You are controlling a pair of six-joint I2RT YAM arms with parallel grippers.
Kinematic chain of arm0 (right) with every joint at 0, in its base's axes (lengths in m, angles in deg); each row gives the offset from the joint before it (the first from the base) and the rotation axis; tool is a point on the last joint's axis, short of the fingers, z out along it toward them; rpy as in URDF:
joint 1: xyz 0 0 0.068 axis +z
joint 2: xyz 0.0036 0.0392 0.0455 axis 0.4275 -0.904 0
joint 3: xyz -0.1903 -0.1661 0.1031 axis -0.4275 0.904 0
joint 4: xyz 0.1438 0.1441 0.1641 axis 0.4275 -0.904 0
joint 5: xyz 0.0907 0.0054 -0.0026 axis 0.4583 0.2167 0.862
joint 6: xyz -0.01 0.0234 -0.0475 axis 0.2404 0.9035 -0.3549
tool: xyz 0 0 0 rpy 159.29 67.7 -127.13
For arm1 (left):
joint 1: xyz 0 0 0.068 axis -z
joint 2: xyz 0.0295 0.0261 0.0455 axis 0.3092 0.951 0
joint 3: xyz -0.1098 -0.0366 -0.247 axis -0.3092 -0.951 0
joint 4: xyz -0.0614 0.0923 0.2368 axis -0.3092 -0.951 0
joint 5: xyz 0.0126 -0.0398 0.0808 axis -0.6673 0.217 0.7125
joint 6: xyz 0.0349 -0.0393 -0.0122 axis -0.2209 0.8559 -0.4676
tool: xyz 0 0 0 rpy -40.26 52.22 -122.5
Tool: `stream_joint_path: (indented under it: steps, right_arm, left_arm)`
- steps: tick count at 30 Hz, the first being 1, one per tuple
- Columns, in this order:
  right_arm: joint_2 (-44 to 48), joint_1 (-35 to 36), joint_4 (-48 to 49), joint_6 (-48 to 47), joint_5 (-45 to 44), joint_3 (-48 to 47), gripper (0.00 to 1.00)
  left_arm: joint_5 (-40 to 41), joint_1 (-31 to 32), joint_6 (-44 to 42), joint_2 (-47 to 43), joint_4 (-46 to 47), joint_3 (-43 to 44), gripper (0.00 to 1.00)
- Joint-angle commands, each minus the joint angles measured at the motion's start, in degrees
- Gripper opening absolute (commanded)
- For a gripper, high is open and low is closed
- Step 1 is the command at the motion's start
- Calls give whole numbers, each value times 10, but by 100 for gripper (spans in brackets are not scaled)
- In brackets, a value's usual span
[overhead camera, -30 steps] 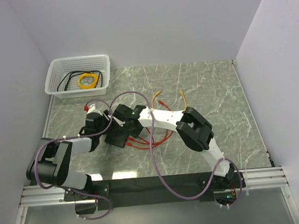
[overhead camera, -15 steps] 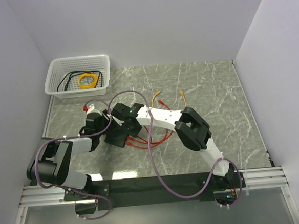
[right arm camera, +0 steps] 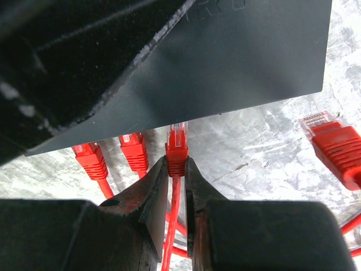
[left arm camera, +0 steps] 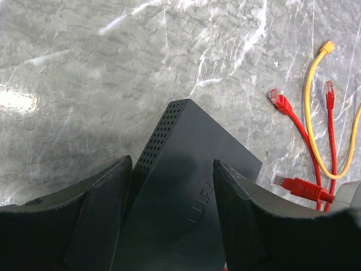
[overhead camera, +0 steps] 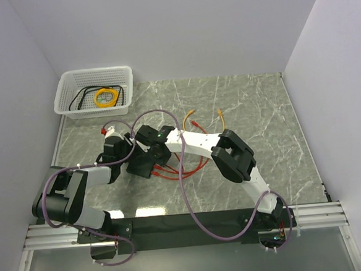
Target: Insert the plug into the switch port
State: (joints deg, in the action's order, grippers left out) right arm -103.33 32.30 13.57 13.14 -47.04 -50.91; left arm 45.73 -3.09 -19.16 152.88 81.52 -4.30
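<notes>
We were at the insertion step: our right gripper (right arm camera: pixel 176 166) pinched the plug (right arm camera: pixel 176 148) by its red boot, its tip at the edge of the switch box (left arm camera: pixel 186 130), left of table centre, while our left gripper (left arm camera: pixel 172 164) was part open at the box. Next, we judged, came a straight, aligned push into the switch port, which we could not see. The grey marbled table (overhead camera: pixel 253 112) sat between plain white walls (overhead camera: pixel 179 30).

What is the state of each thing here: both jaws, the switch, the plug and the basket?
Left jaws: part open at the switch.
Right jaws: closed on the plug.
Switch: not gripped.
Plug: tip at the switch's edge, seating unclear.
Basket: holds coiled cables.
</notes>
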Motion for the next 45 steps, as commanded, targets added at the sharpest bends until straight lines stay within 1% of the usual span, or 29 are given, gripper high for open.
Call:
stream_joint_path:
  steps: [1, 14, 21, 28, 37, 41, 45]
  right_arm:
    - [30, 46, 125, -67, 69, 2, 0]
    - [62, 47, 214, -86, 38, 44, 0]
    - [109, 47, 289, -111, 40, 107, 0]
    - [119, 46, 304, -116, 61, 118, 0]
    - [98, 46, 315, -89, 25, 116, 0]
    - [96, 44, 325, -75, 1, 127, 0]
    - [104, 38, 340, -56, -4, 147, 0]
  left_arm:
    - [-63, 32, -6, 14, -10, -2, 66]
    - [-95, 33, -21, 17, 10, -6, 66]
    - [-125, 39, -41, 27, 22, -1, 65]
    - [-142, 54, -50, 36, 28, 6, 62]
    - [-141, 66, -43, 33, 25, -5, 60]
    - [-130, 69, -32, 19, 8, -16, 59]
    - [-124, 71, -20, 3, 2, -32, 59]
